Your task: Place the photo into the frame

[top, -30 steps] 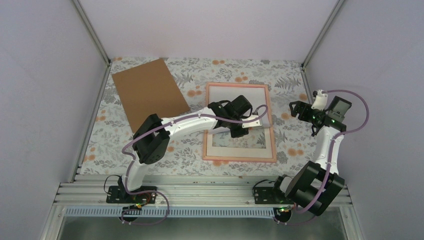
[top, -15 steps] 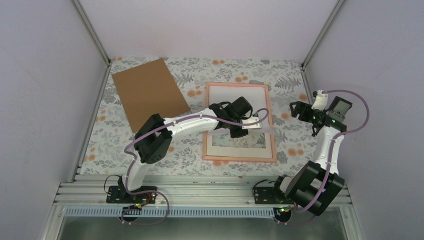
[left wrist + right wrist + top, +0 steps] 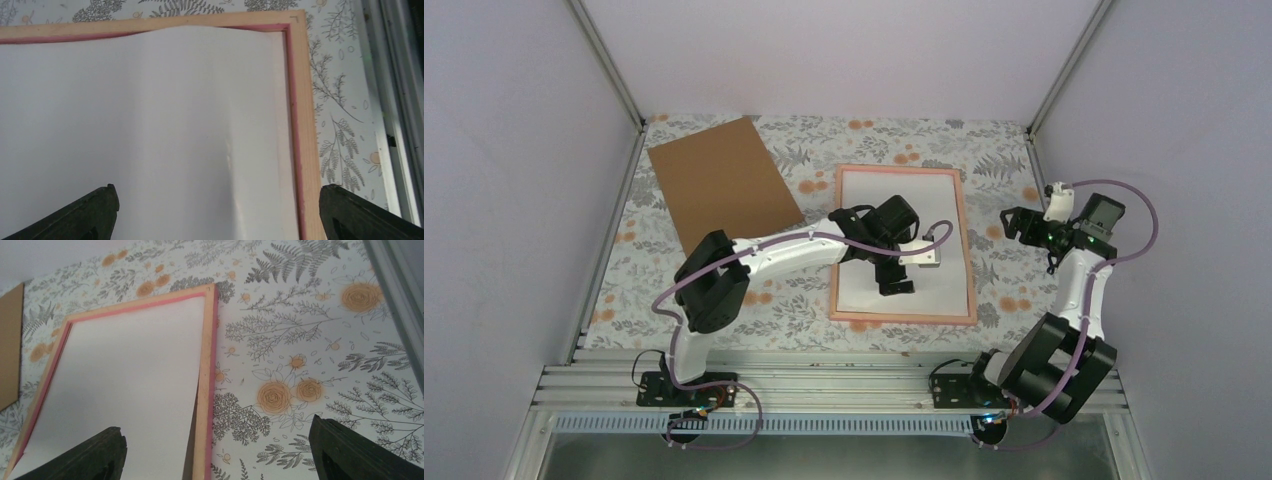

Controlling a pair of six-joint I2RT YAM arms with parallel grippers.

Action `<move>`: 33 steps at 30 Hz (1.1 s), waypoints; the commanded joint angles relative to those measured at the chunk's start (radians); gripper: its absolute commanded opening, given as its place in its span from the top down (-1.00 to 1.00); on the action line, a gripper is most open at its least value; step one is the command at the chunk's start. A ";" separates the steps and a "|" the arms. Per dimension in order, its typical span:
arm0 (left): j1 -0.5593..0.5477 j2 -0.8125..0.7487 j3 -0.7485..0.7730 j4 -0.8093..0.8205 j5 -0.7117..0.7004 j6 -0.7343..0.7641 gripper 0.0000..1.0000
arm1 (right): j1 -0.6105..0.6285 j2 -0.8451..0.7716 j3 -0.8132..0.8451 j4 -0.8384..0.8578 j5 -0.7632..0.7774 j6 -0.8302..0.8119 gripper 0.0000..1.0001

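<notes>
I count one brown cardboard sheet (image 3: 722, 185), one frame (image 3: 969, 260), one photo (image 3: 894, 195) and my two grippers. The cardboard sheet lies flat and skewed in the far left corner of the table (image 3: 614, 300). Its near right corner comes close to the frame's far left corner but does not touch it, and a wedge of floral cloth shows between them. The frame sits flat around mid-table, a little right of centre, with its long sides running far to near and its near side close to the table's near edge. The photo lies inside the frame showing only a plain white face, and toward the near right corner its edge bows up over the frame's pink inner lip. My left gripper (image 3: 217, 200) hangs over the near half of the photo with its fingers spread wide, grasping nothing. Right of the frame, bare cloth runs out to the table's right edge. My right gripper (image 3: 216, 425) hovers there, apart from the frame, with its fingers also spread and holding nothing.
</notes>
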 commanded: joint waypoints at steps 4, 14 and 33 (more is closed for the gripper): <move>0.016 -0.072 -0.107 0.104 0.015 -0.053 -1.00 | -0.007 0.088 0.033 -0.052 -0.039 -0.086 -0.79; 0.295 -0.275 -0.294 0.213 -0.030 -0.238 -1.00 | 0.078 0.379 0.077 -0.138 -0.014 -0.154 -0.71; 1.231 -0.386 -0.459 0.130 0.241 -0.426 -1.00 | 0.392 0.486 0.413 0.030 -0.020 0.093 -0.75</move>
